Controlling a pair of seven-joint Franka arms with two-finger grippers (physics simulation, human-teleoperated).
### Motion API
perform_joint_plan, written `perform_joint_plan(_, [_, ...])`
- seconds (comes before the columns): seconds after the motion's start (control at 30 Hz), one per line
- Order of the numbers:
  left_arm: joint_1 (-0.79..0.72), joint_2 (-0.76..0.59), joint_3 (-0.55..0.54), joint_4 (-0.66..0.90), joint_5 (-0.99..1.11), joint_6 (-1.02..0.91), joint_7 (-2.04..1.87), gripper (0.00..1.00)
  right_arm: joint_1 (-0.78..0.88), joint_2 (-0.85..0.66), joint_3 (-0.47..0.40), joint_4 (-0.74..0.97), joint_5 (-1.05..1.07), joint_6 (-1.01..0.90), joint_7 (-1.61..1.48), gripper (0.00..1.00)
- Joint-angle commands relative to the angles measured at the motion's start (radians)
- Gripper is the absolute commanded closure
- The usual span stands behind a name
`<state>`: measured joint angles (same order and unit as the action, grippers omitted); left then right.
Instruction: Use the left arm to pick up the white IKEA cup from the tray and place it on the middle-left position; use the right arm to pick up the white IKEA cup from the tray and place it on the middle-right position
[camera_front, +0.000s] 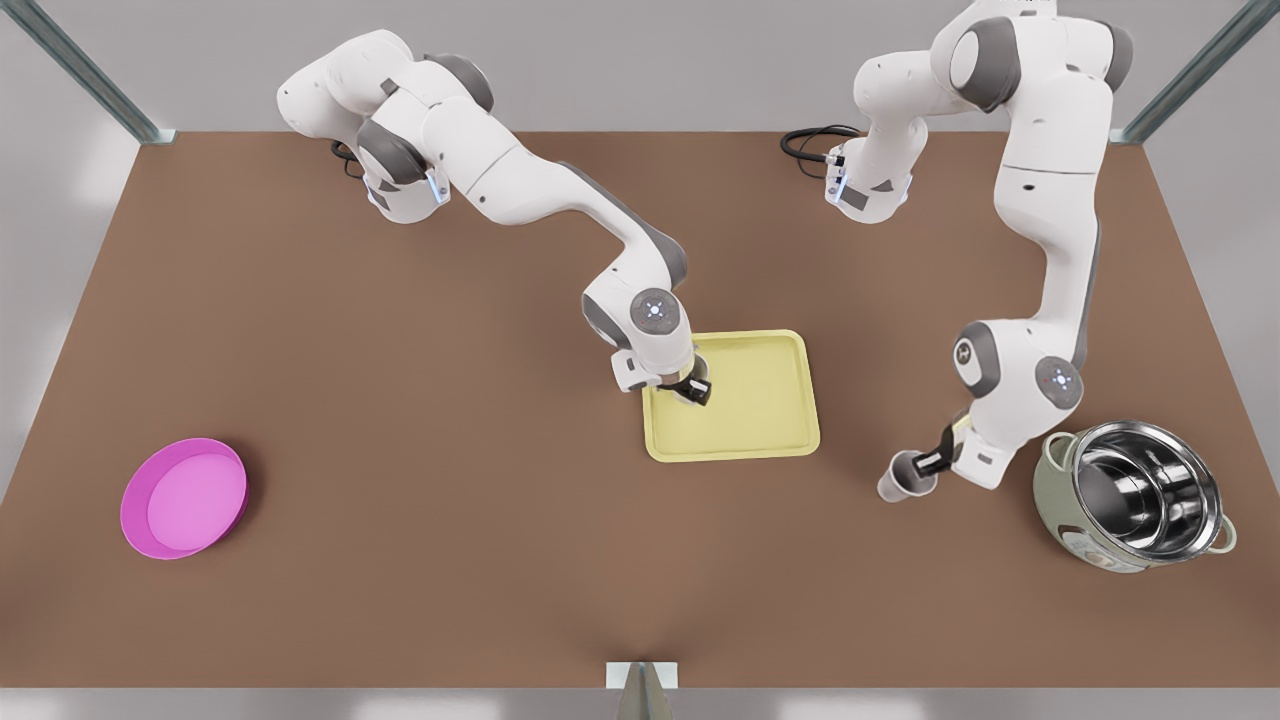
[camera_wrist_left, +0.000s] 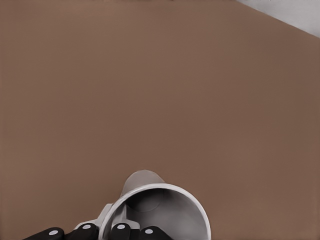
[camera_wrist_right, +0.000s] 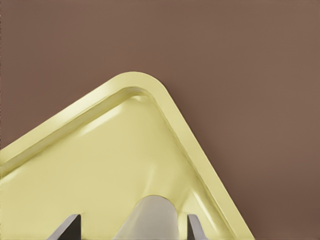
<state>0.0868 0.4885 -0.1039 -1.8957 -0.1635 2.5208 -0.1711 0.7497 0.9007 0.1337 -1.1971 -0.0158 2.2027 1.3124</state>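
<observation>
The pale-yellow tray (camera_front: 770, 400) lies at the table's middle. My right gripper (camera_front: 692, 388) reaches down over its near-left part in the front view. In the right wrist view its fingers (camera_wrist_right: 70, 229) stand on either side of a white cup (camera_wrist_right: 150, 220) on the tray (camera_wrist_right: 100, 165), with gaps to it, so the right gripper (camera_wrist_right: 134, 227) is open. My left gripper (camera_front: 928, 462) hangs low over bare table to the front view's right of the tray, shut on the rim of another white cup (camera_front: 898, 480), which is tilted. The left wrist view shows that cup (camera_wrist_left: 160, 210) and the left gripper (camera_wrist_left: 102, 231).
A round magenta plate (camera_front: 183, 497) sits near the table's front at the front view's left. A steel pot in a pale green shell (camera_front: 1135, 495) stands close to the left arm, at the front view's right. Black cables (camera_front: 810, 140) lie at the back edge.
</observation>
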Motion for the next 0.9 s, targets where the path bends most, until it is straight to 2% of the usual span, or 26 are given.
perform_joint_plan(0.0, [-0.001,0.016,0.001,0.012,0.053,0.016,0.047,0.77,0.000,-0.003,0.001,0.001,-0.003,0.002,-0.027,0.08])
perform_joint_plan(0.07, [-0.004,0.065,0.001,0.072,0.131,0.016,0.041,0.77,0.000,-0.011,0.000,0.001,-0.003,-0.003,-0.085,0.06])
perform_joint_plan(0.17, [-0.006,0.101,0.001,0.098,0.134,0.016,0.041,0.75,0.000,-0.020,-0.005,0.001,-0.003,-0.008,-0.211,0.00])
perform_joint_plan(0.2, [-0.006,0.101,0.001,0.098,0.134,0.016,0.042,0.34,0.000,-0.032,-0.005,0.001,-0.001,-0.008,-0.219,0.00])
perform_joint_plan(0.23, [-0.006,0.101,0.001,0.098,0.134,0.016,0.042,0.00,0.000,-0.032,-0.002,0.001,-0.003,-0.008,-0.222,0.00])
perform_joint_plan(0.57, [-0.004,0.097,0.003,0.116,0.191,0.001,0.041,0.00,0.002,-0.046,0.017,-0.009,0.004,-0.055,-0.829,0.00])
perform_joint_plan(0.63, [-0.002,-0.014,0.001,0.119,0.193,-0.184,0.048,0.00,0.013,-0.032,0.018,-0.010,-0.003,-0.054,-0.894,0.00])
perform_joint_plan(0.7, [-0.004,-0.064,-0.007,0.270,0.193,-0.462,0.055,0.00,0.014,-0.031,0.018,-0.012,-0.003,-0.067,-0.970,0.00])
perform_joint_plan(0.8, [-0.002,-0.064,-0.004,0.291,0.188,-0.500,0.099,0.00,0.016,-0.014,0.015,-0.012,-0.018,-0.067,-1.002,0.00])
perform_joint_plan(0.87, [-0.002,-0.083,-0.019,0.383,0.177,-0.643,0.116,0.00,0.016,-0.011,0.015,-0.012,-0.018,-0.070,-1.007,0.00])
